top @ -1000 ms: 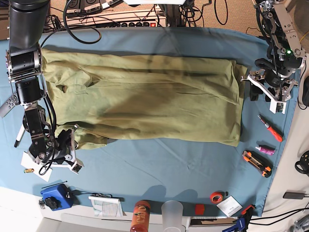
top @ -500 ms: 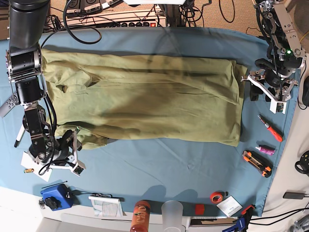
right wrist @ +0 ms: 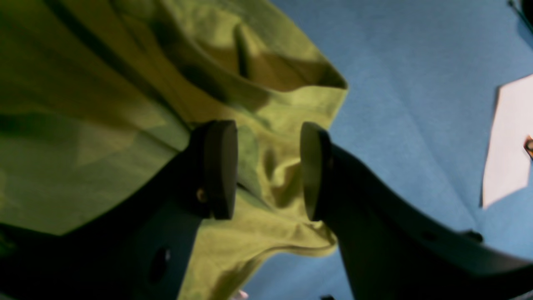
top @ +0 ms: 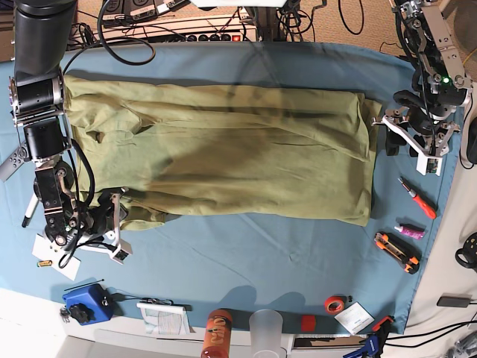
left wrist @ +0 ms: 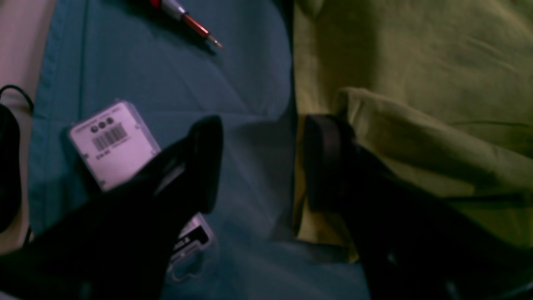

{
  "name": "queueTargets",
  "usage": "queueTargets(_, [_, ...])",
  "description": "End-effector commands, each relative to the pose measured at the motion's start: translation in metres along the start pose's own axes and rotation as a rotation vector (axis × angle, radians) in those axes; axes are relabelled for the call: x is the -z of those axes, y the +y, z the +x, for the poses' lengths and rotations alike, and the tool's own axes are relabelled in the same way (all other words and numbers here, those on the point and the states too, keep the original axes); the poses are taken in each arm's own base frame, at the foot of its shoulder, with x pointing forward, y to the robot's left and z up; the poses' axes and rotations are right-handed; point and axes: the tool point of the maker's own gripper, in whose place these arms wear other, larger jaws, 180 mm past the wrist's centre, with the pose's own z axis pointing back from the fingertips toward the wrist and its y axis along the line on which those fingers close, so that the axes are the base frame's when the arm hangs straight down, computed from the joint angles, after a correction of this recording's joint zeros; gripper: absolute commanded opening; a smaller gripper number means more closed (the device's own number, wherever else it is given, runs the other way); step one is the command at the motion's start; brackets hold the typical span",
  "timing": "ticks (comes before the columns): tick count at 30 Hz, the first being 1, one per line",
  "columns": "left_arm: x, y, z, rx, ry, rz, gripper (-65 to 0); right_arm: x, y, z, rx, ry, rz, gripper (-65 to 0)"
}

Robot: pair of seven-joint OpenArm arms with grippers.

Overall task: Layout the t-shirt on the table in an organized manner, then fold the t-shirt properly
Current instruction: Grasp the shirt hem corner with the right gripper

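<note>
1. Lying lengthwise across the teal table (top: 246, 253) in the base view, the olive t-shirt (top: 223, 156) fills the frame's centre; the right gripper (top: 113, 224) sits at its lower-left corner, the left gripper (top: 414, 142) just off its right edge.
2. Straddling the shirt's hem in the left wrist view, the left gripper's fingers (left wrist: 206, 162) stand spread, empty, near a barcoded label (left wrist: 112, 143).
3. Showing spread fingers (right wrist: 220, 166) in the right wrist view, the right gripper flanks bunched fabric without pinching it.

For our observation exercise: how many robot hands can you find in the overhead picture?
2. The right hand is at the t-shirt's lower-left corner; the left hand hangs beside its right edge.
</note>
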Motion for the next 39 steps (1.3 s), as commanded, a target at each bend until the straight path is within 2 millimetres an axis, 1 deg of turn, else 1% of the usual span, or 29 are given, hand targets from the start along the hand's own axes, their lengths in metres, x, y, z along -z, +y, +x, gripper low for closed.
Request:
queueTargets(1, [-0.003, 0.001, 0.013, 0.006, -0.047, 0.0, -33.0, -0.015, -0.016, 0.017, 0.006, -0.064, -0.039, -40.1])
queueTargets(3, [-0.003, 0.001, 0.013, 0.007, -0.047, 0.001, -33.0, -0.015, -0.019, 0.024, -0.004, -0.106, -0.055, -40.1])
queueTargets(5, [-0.003, 0.001, 0.013, 0.006, -0.048, 0.001, -33.0, -0.014, -0.022, 0.027, -0.029, -0.104, -0.085, -40.1])
queueTargets(8, [-0.003, 0.001, 0.014, 0.006, -0.054, 0.0, -33.0, -0.011, -0.018, 0.034, -0.046, -0.105, -0.088, -40.1])
queueTargets(12, [-0.003, 0.001, 0.014, 0.007, -0.053, 0.0, -33.0, -0.015, -0.019, 0.049, -0.045, -0.198, -0.09, -40.1])
queueTargets(13, [-0.003, 0.001, 0.014, 0.007, -0.053, 0.0, -33.0, -0.015, -0.02, 0.049, -0.037, -0.204, -0.091, -40.1])
queueTargets(14, [-0.003, 0.0, 0.014, 0.007, -0.054, 0.0, -33.0, -0.017, -0.029, 0.048, 0.019, -0.213, -0.124, -40.1])
queueTargets(18, [-0.003, 0.001, 0.015, 0.007, -0.055, 0.0, -33.0, -0.031, -0.062, 0.033, 0.208, -0.268, -0.188, -40.1])
queueTargets(20, [-0.003, 0.001, 0.015, 0.007, -0.055, 0.0, -33.0, -0.038, -0.08, 0.019, 0.315, -0.3, -0.199, -40.1])
queueTargets(22, [-0.003, 0.0, 0.015, 0.007, -0.056, -0.001, -33.0, -0.041, -0.091, 0.005, 0.406, -0.341, -0.183, -40.1])
queueTargets(24, [-0.003, -0.002, 0.017, -0.003, -0.065, -0.016, -33.0, -0.039, -0.092, -0.006, 0.455, -0.367, -0.135, -40.1])
queueTargets(27, [-0.004, -0.009, 0.021, -0.028, -0.089, -0.057, -33.0, -0.03, -0.088, -0.014, 0.499, -0.371, -0.099, -40.1])
queueTargets(32, [-0.004, -0.013, 0.022, -0.028, -0.094, -0.075, -33.0, -0.019, -0.084, -0.014, 0.467, -0.373, -0.108, -40.1])
queueTargets(36, [-0.004, -0.009, 0.019, -0.015, -0.082, -0.055, -33.0, -0.018, -0.082, -0.02, 0.477, -0.339, -0.098, -40.1])
queueTargets(39, [-0.004, -0.008, 0.02, -0.012, -0.084, -0.049, -33.0, -0.019, -0.084, -0.019, 0.477, -0.35, -0.102, -40.1])
